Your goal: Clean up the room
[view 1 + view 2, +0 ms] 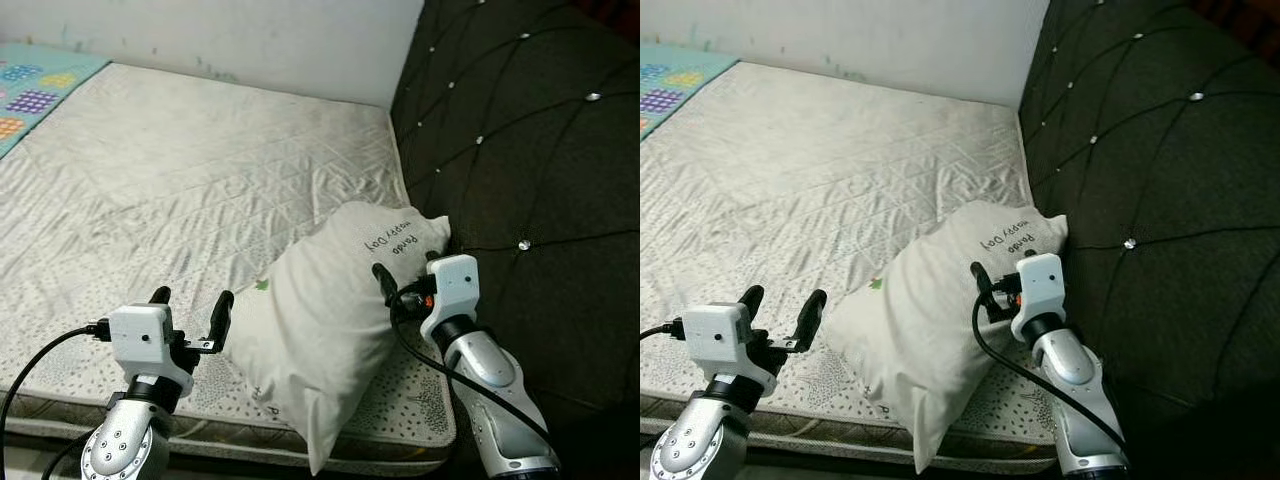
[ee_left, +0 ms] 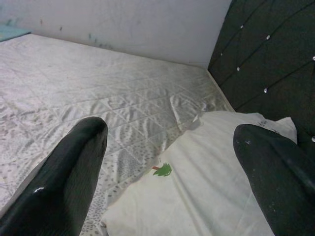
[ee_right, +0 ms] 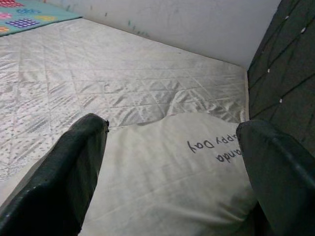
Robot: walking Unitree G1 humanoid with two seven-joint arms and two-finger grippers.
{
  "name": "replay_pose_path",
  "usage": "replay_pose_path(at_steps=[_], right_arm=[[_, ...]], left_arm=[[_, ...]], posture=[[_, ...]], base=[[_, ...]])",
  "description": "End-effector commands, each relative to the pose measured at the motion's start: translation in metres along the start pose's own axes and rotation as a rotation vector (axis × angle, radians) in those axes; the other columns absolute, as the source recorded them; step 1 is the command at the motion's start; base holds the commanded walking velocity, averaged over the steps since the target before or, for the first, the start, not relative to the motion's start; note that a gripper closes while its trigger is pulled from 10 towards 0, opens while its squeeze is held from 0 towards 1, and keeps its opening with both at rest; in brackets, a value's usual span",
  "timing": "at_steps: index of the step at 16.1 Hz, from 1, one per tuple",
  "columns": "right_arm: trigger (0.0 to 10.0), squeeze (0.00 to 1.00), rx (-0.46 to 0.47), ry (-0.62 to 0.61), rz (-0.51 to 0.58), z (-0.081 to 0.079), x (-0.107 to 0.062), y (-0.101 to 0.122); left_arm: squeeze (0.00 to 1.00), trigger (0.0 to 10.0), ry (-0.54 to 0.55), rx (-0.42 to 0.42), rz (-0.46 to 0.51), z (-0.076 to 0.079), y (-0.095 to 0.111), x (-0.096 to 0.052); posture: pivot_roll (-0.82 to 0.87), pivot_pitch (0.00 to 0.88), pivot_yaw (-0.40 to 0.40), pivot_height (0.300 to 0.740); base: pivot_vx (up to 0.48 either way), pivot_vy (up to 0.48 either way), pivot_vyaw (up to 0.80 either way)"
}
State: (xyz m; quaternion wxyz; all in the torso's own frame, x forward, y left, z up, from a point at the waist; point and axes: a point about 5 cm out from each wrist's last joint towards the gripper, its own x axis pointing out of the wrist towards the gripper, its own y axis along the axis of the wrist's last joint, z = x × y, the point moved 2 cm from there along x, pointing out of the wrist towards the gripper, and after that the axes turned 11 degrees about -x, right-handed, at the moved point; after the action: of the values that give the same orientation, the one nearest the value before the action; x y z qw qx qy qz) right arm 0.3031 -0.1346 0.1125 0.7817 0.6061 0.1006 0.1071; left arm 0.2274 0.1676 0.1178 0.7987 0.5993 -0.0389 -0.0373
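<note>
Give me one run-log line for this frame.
scene: pillow on mattress by headboard | left gripper: open, beside pillow | right gripper: open, over pillow | grasp: none yet

A quilted grey mattress [image 1: 200, 180] carries a white pillow [image 1: 320, 320], lying between the two grippers' fingers, beside the headboard [image 1: 520, 150].

Pillow [image 1: 320, 330]: I see its right edge covered by the right gripper [image 1: 400, 285]; its lower corner hangs past the mattress [image 1: 150, 180] front. Printed text partly legible, upside down, the rest cut off by a finger in the right wrist view. Headboard [image 1: 520, 150]: cropped at the top and right edges. Patterned mat [image 1: 35, 85]: only a corner visible. Both arms: cropped below.
</note>
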Motion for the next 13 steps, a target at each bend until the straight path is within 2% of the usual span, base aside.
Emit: replay_pose_path(at_steps=[1, 4, 9, 13], right_arm=[[10.0, 0.00, 0.008, 0.012, -0.008, -0.0012, -0.0020, -0.0008], [10.0, 0.00, 0.004, 0.019, -0.005, -0.0016, -0.0008, -0.0004], [10.0, 0.00, -0.003, 0.025, -0.005, -0.0014, -0.0019, -0.0003], [10.0, 0.00, -0.014, 0.030, -0.008, -0.0023, -0.0001, -0.0008]], left_arm=[[0.00, 10.0, -0.003, -0.001, -0.015, 0.0012, -0.0031, 0.0007], [0.00, 10.0, -0.006, -0.003, -0.011, 0.0029, -0.0032, 0.0025], [0.00, 10.0, -0.012, -0.007, -0.009, 0.0052, -0.0035, 0.0038], [0.00, 10.0, 0.017, -0.010, -0.001, 0.0030, -0.0031, 0.0039]], posture=[[0.02, 0.080, -0.117, 0.725], [0.01, 0.075, -0.116, 0.695], [0.01, 0.084, -0.120, 0.621], [0.01, 0.086, -0.121, 0.616]], base=[[0.000, 0.000, 0.00], [0.000, 0.000, 0.00], [0.000, 0.000, 0.00], [0.000, 0.000, 0.00]])
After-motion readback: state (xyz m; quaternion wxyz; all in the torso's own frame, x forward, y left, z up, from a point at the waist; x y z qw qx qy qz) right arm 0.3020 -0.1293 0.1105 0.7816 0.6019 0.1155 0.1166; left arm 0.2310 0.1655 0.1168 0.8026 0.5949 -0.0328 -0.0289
